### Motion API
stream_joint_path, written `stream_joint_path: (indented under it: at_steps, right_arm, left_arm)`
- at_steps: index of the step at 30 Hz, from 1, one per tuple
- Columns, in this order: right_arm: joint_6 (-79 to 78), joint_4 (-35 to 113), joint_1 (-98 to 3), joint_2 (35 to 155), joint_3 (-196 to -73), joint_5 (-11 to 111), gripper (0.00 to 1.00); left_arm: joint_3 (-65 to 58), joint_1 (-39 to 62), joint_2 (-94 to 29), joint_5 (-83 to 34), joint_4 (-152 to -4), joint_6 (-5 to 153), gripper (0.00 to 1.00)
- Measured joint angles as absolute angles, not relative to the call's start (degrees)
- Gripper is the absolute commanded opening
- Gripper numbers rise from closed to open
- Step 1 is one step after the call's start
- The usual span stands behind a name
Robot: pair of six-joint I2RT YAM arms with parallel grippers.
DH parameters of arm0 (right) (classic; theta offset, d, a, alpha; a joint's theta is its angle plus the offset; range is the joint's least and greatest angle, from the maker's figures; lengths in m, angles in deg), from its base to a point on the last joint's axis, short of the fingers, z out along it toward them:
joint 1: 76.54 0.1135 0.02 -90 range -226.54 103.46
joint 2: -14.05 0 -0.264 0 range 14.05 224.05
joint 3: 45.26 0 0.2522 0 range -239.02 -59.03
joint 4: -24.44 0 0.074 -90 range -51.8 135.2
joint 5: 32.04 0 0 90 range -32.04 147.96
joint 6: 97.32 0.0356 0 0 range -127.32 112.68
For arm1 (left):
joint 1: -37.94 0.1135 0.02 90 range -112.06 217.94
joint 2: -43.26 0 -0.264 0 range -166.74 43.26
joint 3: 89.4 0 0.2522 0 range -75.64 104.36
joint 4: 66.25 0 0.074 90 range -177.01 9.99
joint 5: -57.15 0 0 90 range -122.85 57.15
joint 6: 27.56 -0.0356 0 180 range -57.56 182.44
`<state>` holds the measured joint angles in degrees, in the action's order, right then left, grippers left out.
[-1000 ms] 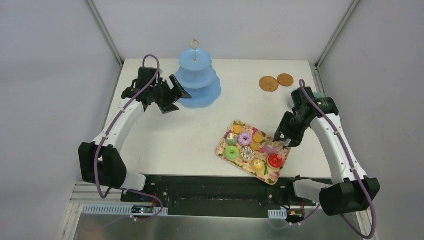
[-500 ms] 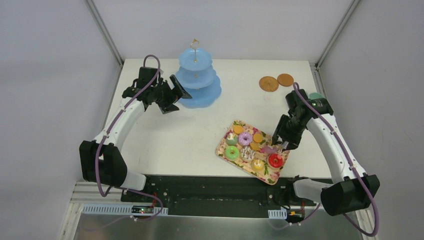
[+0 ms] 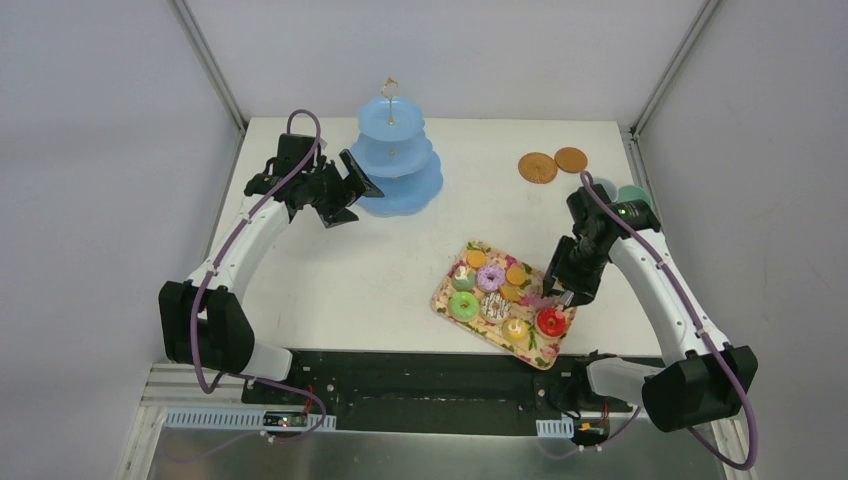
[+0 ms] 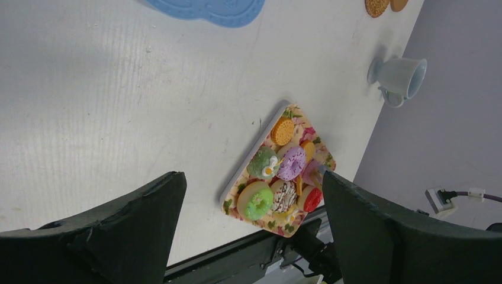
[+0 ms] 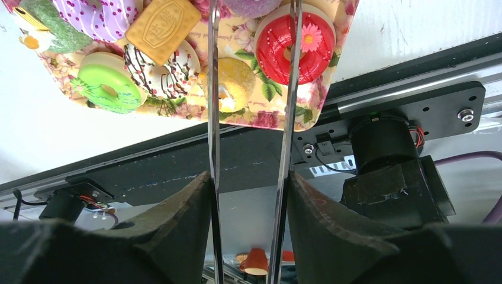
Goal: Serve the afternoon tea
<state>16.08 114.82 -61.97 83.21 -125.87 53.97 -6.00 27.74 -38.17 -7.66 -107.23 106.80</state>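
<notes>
The toy sweets lie on a flowered tray [image 3: 446, 290]: a green donut [image 3: 463, 305], a purple donut [image 3: 490, 278], a red donut [image 3: 550, 321], a white chocolate-striped donut [image 3: 495, 306], orange biscuits [image 3: 476, 258] and a pink sweet [image 3: 538, 298]. My right gripper [image 3: 566, 288] is shut on metal tongs [image 5: 214, 89]. The two tong blades reach over the tray on either side of the pink sweet [image 5: 254, 5], beside the red donut [image 5: 294, 47]. Their tips are cut off at the top of the right wrist view. My left gripper [image 3: 352, 190] is open and empty beside the blue three-tier stand [image 3: 398, 160].
Two brown woven coasters [image 3: 538, 167] lie at the back right. A pale blue cup [image 4: 402, 77] and a green cup [image 3: 632, 192] stand near the right edge, behind my right arm. The tray sits close to the table's front edge [image 5: 177, 136].
My right arm has moved left and down, bringing the tongs further over the tray to the pink sweet. The left arm has not moved.
</notes>
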Motion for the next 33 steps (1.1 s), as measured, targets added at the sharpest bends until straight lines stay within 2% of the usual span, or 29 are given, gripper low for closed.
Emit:
stream_joint_path:
  at_steps: [9, 14, 23, 33]
  right_arm:
    - [16.15, 113.64, -61.36, 83.21, -125.20, 53.86, 0.49]
    - [16.19, 113.42, -61.23, 83.34, -125.18, 53.88, 0.42]
    - [16.67, 113.48, -60.97, 83.15, -125.31, 54.12, 0.40]
    - [14.46, 113.68, -60.75, 81.33, -131.27, 54.54, 0.39]
  left_arm:
    - [-6.00, 27.74, -38.17, -7.66, -107.25, 106.80, 0.89]
    - [-6.00, 27.74, -38.17, -7.77, -107.28, 106.78, 0.89]
    - [-6.00, 27.74, -38.08, -7.88, -107.52, 106.73, 0.90]
    - [-5.49, 27.74, -35.42, -9.17, -111.58, 104.77, 0.90]
